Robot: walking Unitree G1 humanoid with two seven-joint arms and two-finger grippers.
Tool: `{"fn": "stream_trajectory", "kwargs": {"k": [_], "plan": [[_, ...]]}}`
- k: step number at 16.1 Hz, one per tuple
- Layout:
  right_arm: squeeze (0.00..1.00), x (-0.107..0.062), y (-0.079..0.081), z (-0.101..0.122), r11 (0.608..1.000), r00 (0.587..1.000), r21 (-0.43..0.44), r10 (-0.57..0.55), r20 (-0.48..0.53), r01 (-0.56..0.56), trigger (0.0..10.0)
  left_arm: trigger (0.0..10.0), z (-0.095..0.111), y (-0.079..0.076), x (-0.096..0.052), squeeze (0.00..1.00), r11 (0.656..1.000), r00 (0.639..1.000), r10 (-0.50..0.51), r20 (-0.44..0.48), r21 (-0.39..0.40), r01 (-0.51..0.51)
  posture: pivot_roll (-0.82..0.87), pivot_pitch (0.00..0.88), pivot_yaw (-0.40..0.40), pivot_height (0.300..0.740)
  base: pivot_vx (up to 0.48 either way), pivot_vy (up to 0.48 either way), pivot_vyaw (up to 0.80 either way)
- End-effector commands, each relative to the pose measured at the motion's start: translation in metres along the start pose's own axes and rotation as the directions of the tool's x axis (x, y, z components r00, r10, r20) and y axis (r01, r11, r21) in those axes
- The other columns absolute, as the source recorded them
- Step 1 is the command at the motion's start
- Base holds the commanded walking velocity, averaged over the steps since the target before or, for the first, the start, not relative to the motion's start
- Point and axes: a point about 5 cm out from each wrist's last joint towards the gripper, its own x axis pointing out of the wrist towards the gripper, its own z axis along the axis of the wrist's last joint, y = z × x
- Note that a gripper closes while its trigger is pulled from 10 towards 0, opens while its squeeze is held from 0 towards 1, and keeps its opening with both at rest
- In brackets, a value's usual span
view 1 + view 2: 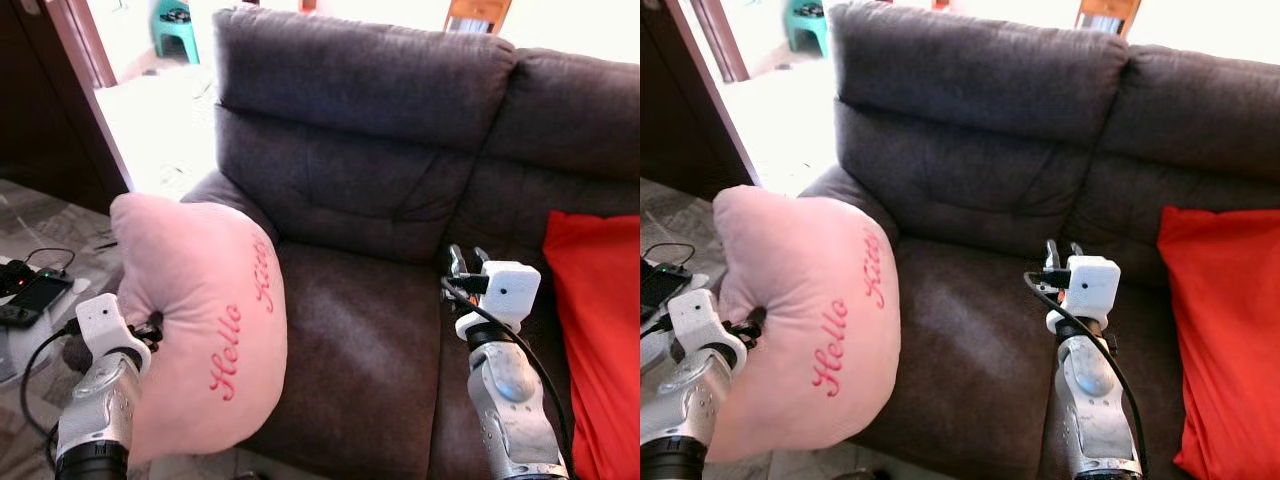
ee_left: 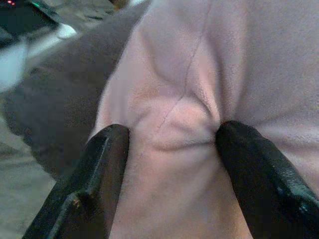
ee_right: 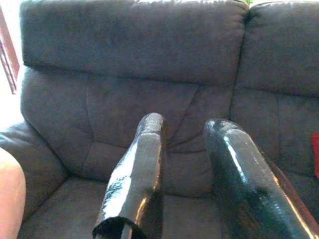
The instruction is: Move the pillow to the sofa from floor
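Beside the sofa's [image 1: 370,200] arm, the left gripper [image 2: 172,144] has its two black fingers [image 2: 99,179] pinched into a fold of the pink pillow [image 1: 200,320], bunching the fabric between them, so it's got a proper grab on soft stuff that'd otherwise slip. That pillow hangs off the floor, just at the sofa's front corner and not yet on the seat, so I'd say it's mid-carry. Over the sofa's seat cushion the right gripper [image 3: 192,164] holds nothing, fingers a little apart, pointing at the backrest, probably just kept out of the way. A red cushion [image 1: 595,340] sits on the sofa's far side.
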Motion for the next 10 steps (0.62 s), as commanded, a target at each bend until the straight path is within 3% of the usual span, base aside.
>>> {"fn": "stream_trajectory", "kwargs": {"k": [1,3,7,9,10], "plan": [[0.00,0.000,-0.004,0.003,1.000,1.000,-0.008,-0.009,0.002,0.009,10.0,10.0,-0.017,-0.014,0.000,0.00,0.996,0.992,-0.088,-0.094,-0.014,0.087,0.06,0.036,-0.064,0.740,0.000,0.000,0.00],[0.00,0.000,-0.002,0.003,1.000,1.000,-0.007,-0.005,0.003,0.005,10.0,10.0,-0.027,-0.026,0.000,0.00,0.984,0.970,-0.179,-0.165,-0.007,0.180,0.07,0.039,-0.065,0.740,0.000,0.000,0.00],[0.00,0.000,-0.003,0.003,1.000,1.000,-0.008,-0.004,0.001,0.004,10.0,10.0,-0.027,-0.030,0.002,0.00,0.983,0.966,-0.177,-0.186,0.018,0.184,0.06,0.048,-0.066,0.740,0.000,0.000,0.00],[0.00,0.000,-0.003,0.003,1.000,1.000,-0.008,-0.008,0.000,0.008,10.0,0.0,-0.023,-0.029,0.003,0.00,0.984,0.971,-0.168,-0.170,0.024,0.175,0.06,0.049,-0.065,0.740,0.000,0.000,0.00],[0.00,0.000,-0.003,0.003,1.000,1.000,-0.007,-0.008,-0.001,0.008,10.0,0.0,-0.022,-0.029,0.004,0.00,0.984,0.971,-0.168,-0.168,0.028,0.175,0.06,0.051,-0.064,0.740,0.000,0.000,0.00]]}}
